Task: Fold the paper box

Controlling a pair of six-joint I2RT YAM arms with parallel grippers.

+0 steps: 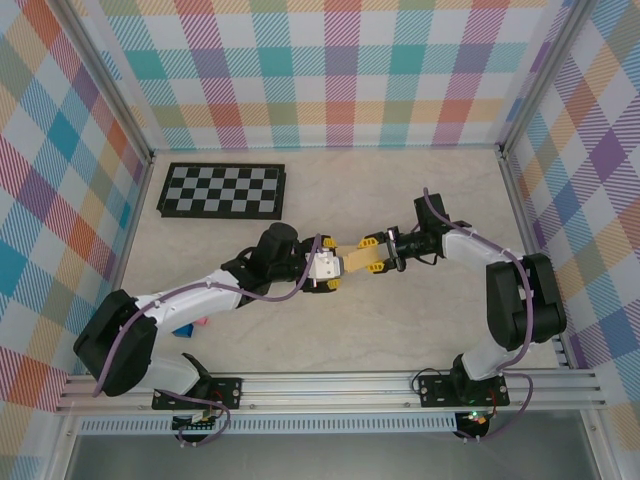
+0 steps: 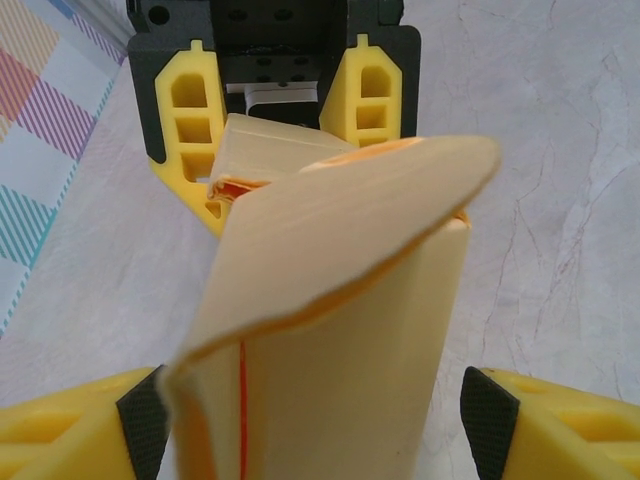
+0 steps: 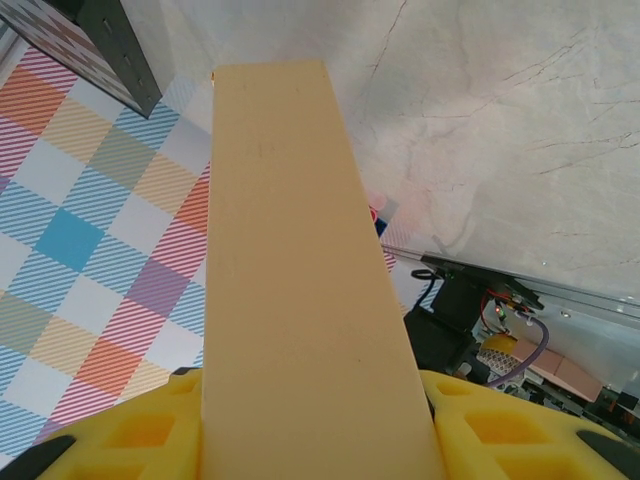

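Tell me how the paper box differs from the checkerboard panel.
The paper box is plain yellow-orange; the checkerboard panel has black-and-white squares in a black frame. The paper box is gripped by the right gripper mid-table; the checkerboard panel lies flat on the table toward its far left corner. The paper box looks smaller than the checkerboard panel. Both are rectangular.

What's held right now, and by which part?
Right gripper clamps one end of the yellow-orange card paper box; left gripper straddles the other end, open.
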